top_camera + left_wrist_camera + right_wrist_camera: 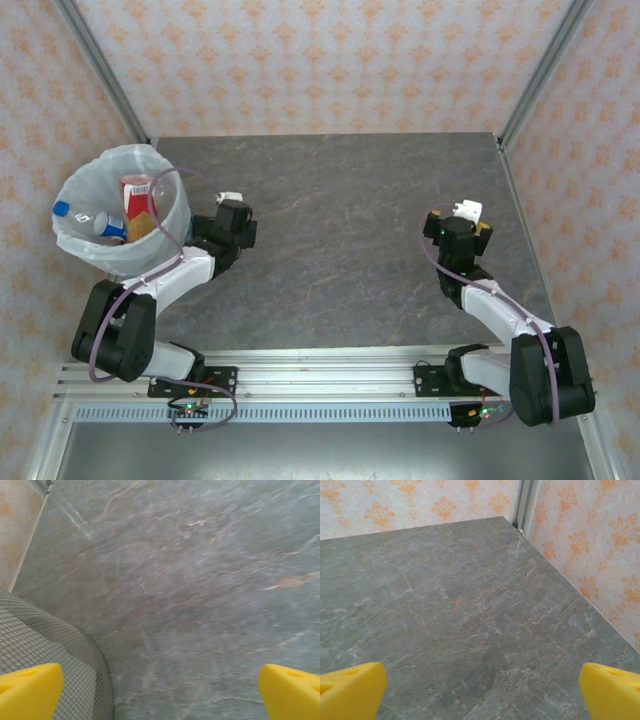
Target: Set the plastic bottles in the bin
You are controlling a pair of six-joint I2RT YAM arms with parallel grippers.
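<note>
Over the table (445, 580), claws (160, 692) (481, 692) wide, empty

Overhead camera looks down; wrist cameras skim the shared table (340, 240).

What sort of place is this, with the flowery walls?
Probably a robot test booth, not a home: two robot arms are bolted to a metal rail at the edge of a stone-look table, boxed in by patterned wall panels on metal posts, beside a lined bin holding plastic bottles.
</note>
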